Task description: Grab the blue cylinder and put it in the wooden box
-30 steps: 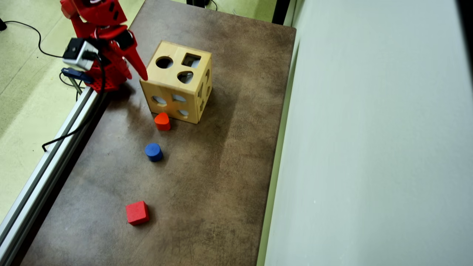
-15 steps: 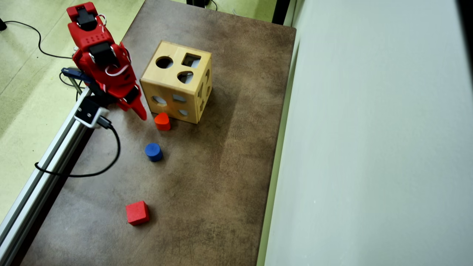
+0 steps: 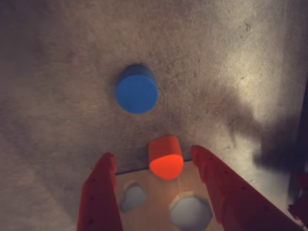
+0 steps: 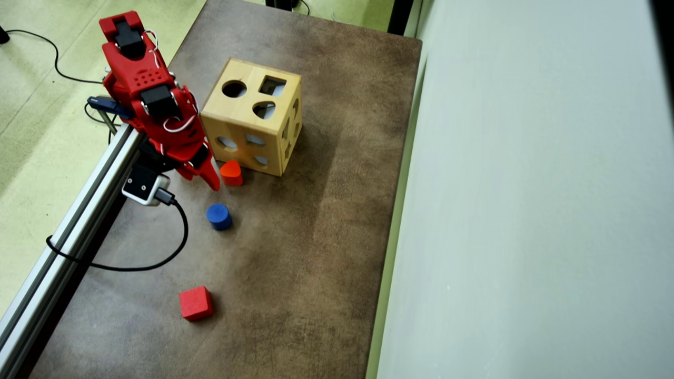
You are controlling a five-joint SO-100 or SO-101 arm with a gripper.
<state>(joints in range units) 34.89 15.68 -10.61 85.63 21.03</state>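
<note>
The blue cylinder (image 4: pixel 218 216) stands upright on the brown table, alone, a little in front of the box; in the wrist view it (image 3: pixel 137 91) lies beyond my fingertips. My red gripper (image 4: pixel 211 178) hangs at the wooden box's (image 4: pixel 247 108) lower left corner, open and empty. In the wrist view the gripper (image 3: pixel 153 153) frames an orange-red rounded block (image 3: pixel 166 158) with its spread fingers (image 3: pixel 98 192), and a holed face of the box (image 3: pixel 154 197) shows below. The orange-red block (image 4: pixel 231 172) rests against the box.
A red cube (image 4: pixel 195 303) lies nearer the table's front. An aluminium rail (image 4: pixel 79 221) runs along the left edge, and a white-edged camera with a black cable (image 4: pixel 158 258) is mounted on my gripper. A pale panel (image 4: pixel 526 210) borders the right side.
</note>
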